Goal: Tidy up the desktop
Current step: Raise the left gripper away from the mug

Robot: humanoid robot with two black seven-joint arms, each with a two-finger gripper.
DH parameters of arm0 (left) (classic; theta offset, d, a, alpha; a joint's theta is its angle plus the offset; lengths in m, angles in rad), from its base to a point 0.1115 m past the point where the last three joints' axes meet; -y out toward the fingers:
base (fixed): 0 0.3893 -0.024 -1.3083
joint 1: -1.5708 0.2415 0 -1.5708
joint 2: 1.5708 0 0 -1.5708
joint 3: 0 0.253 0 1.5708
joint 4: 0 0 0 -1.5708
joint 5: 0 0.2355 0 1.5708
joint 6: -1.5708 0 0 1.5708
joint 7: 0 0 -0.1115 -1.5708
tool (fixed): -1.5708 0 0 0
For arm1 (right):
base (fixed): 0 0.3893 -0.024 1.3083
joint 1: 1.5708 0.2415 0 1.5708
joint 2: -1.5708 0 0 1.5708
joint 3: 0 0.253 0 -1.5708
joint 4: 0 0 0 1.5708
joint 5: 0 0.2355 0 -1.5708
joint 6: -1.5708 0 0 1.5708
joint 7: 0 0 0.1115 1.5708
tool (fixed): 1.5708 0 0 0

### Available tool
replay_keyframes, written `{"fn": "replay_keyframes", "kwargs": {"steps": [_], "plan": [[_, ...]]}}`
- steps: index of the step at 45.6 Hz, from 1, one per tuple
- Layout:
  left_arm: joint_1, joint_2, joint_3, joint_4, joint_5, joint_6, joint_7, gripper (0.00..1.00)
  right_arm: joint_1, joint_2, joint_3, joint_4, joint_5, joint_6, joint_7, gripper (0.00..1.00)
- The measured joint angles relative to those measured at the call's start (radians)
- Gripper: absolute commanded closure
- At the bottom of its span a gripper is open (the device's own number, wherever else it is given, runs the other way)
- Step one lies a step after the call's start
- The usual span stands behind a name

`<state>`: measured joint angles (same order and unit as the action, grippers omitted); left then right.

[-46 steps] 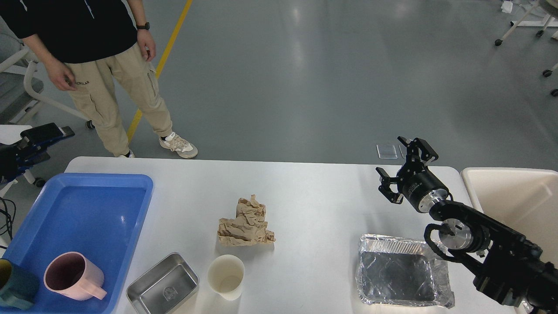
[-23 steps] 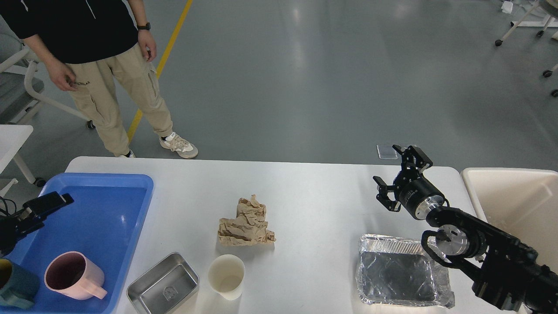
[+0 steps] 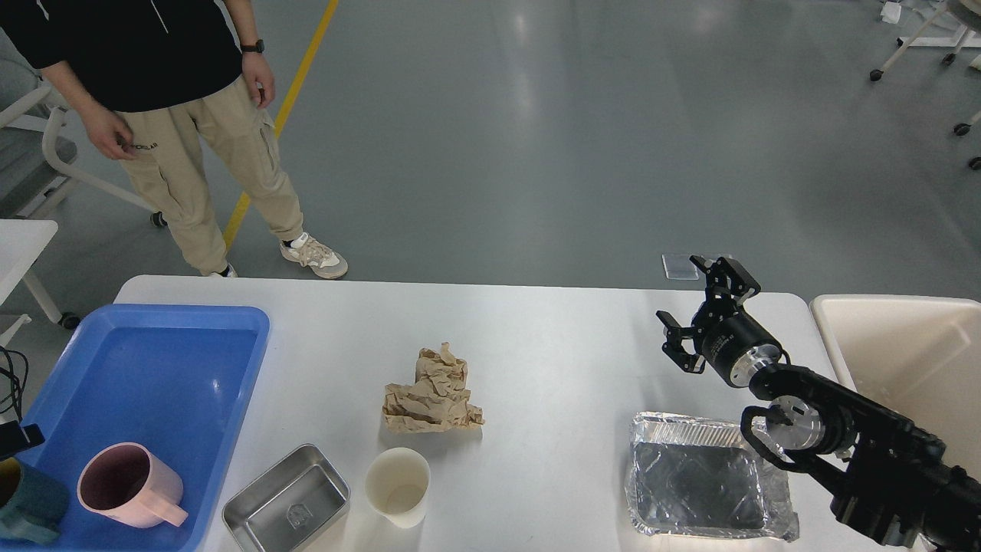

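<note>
The white desktop (image 3: 552, 345) carries a crumpled brown paper (image 3: 434, 391) at its middle, a white paper cup (image 3: 397, 486) and a small steel pan (image 3: 286, 500) near the front, and a foil tray (image 3: 709, 475) at the front right. My right gripper (image 3: 696, 307) is open and empty, held above the far right of the desktop, behind the foil tray. Of my left arm only a small black tip (image 3: 18, 438) shows at the left edge, over the blue tray (image 3: 161, 368).
The blue tray holds a pink mug (image 3: 126, 487) and a teal cup (image 3: 27, 502). A beige bin (image 3: 904, 345) stands beside the desktop's right end. A person (image 3: 191, 115) stands beyond the far left corner.
My left gripper has dropped down and toward the front, from above the blue tray's far corner to almost out of view at the left edge. My right gripper has lowered slightly.
</note>
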<state>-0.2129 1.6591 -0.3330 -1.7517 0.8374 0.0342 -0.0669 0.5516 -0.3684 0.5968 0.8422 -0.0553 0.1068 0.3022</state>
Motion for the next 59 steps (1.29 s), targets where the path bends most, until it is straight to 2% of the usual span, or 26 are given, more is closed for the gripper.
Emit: {"fn": "replay_keyframes", "kwargs": {"steps": [14, 17, 21, 24, 30, 42, 54, 59], "plan": [[-0.005, 0.047, 0.036, 0.004, -0.002, 0.013, -0.009, 0.03, 0.001, 0.002, 0.0, 0.008, 0.0, -0.012, 0.0, 0.0], [-0.006, 0.049, 0.036, 0.007, 0.003, 0.009, -0.027, 0.03, 0.001, 0.003, 0.0, 0.01, 0.0, -0.014, 0.0, 0.0], [-0.009, 0.055, 0.026, 0.014, 0.05, 0.0, -0.072, 0.03, 0.0, 0.005, 0.0, 0.012, 0.0, -0.017, 0.001, 0.0], [-0.016, 0.061, 0.002, 0.02, 0.146, -0.025, -0.091, 0.03, -0.001, 0.005, 0.0, 0.014, 0.0, -0.019, 0.001, 0.0], [-0.04, 0.044, -0.079, 0.032, 0.393, -0.138, -0.106, 0.03, -0.002, 0.005, 0.0, 0.017, 0.0, -0.022, 0.003, 0.0], [-0.156, -0.21, -0.125, 0.151, 0.711, -0.357, -0.118, 0.03, 0.001, 0.012, 0.0, 0.017, 0.0, -0.025, 0.003, 0.0], [-0.319, -0.456, -0.113, 0.274, 0.878, -0.532, -0.126, 0.03, 0.01, 0.016, 0.001, 0.017, 0.0, -0.032, 0.003, 0.0], [-0.359, -0.539, -0.107, 0.307, 0.935, -0.578, -0.135, 0.03, 0.017, 0.025, 0.001, 0.017, 0.0, -0.039, 0.003, 0.0]]}}
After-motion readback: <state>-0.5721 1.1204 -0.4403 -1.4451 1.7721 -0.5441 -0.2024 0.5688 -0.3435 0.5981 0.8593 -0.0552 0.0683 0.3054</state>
